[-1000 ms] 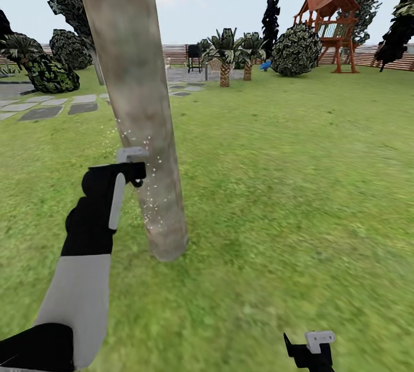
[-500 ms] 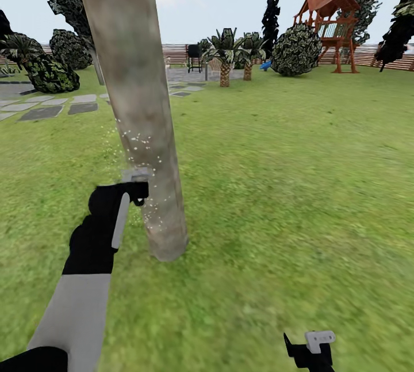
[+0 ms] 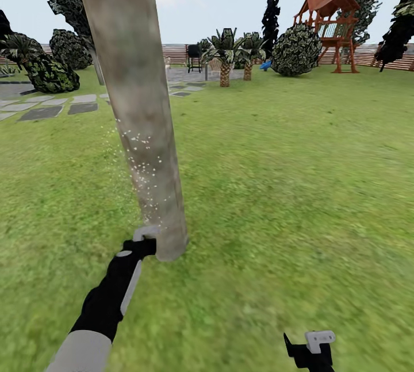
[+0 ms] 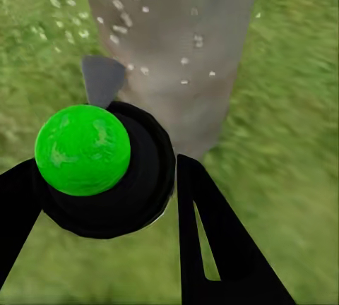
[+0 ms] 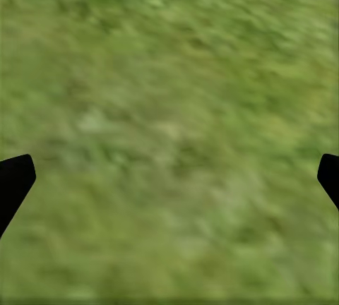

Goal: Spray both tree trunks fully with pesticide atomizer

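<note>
The left gripper [image 4: 106,199] pinches the pesticide atomizer [image 4: 99,171], its nozzle just beside the tree trunk [image 3: 144,130] base. Pesticide [image 3: 144,171] specks dot the bark above. The right gripper [image 5: 169,171] hangs spread over open grass [image 3: 287,188], wide room all around.

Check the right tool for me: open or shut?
Open. In the right wrist view its fingertips sit at opposite edges with only grass between them. The right tool hangs low over the lawn.
</note>
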